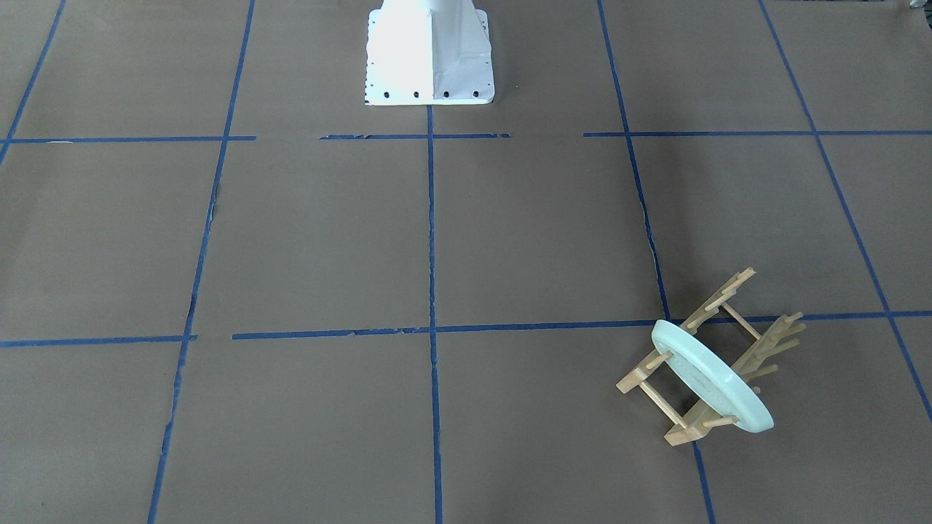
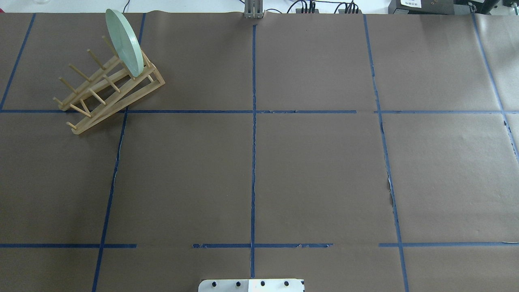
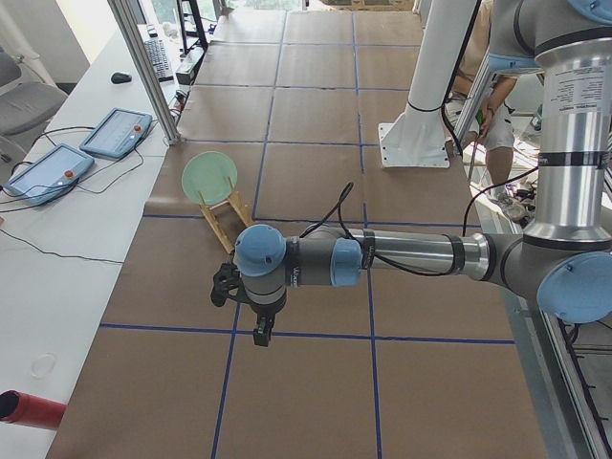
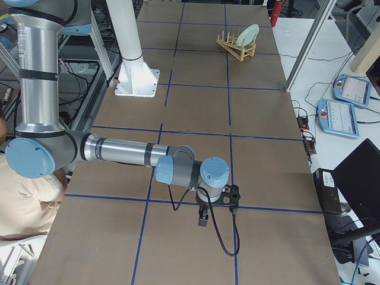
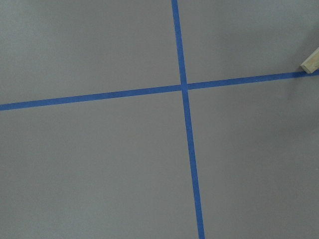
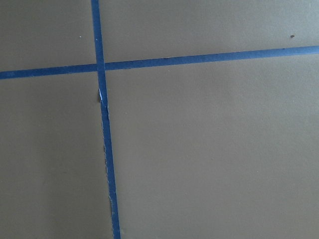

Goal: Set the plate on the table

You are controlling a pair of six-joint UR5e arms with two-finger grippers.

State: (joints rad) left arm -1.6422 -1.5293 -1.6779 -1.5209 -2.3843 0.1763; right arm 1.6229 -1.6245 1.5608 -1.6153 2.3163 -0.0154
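Observation:
The pale mint-green plate (image 1: 710, 378) stands on edge in the end slot of the wooden peg rack (image 1: 644, 375), on the brown taped table (image 1: 328, 240). In the overhead view the plate (image 2: 123, 42) and rack (image 2: 109, 93) sit at the far left of the table (image 2: 316, 170). The left gripper (image 3: 260, 332) hangs over the table, well short of the plate (image 3: 208, 177); I cannot tell whether it is open or shut. The right gripper (image 4: 202, 218) hangs far from the plate (image 4: 248, 34); I cannot tell its state either. A rack corner (image 5: 310, 62) shows in the left wrist view.
The white robot base (image 1: 429, 54) stands at the table's robot-side edge and also shows in the overhead view (image 2: 251, 285). An aluminium post (image 3: 148, 72) and teach pendants (image 3: 48, 172) stand beyond the table's far edge. A person (image 3: 492, 105) sits behind the robot.

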